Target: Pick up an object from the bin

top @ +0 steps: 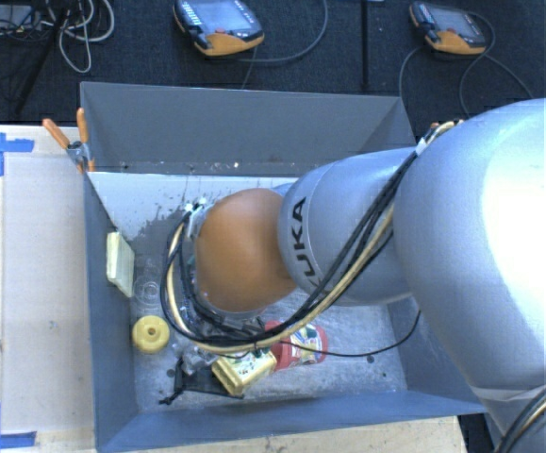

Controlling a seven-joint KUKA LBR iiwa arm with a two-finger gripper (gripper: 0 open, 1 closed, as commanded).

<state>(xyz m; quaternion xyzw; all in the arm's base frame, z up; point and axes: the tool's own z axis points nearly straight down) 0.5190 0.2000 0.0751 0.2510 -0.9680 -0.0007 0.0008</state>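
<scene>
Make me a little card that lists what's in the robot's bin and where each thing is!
bin: grey metal bin
arm: silver arm reaching in from the right, with an orange cover and cables at its wrist
gripper: gripper down near the front wall, mostly hidden under the cover
nearest things: yellow-gold packet just right of it; red and white packet further right
left side: yellow round piece on the floor; pale block by the left wall
holding something: cannot tell
</scene>
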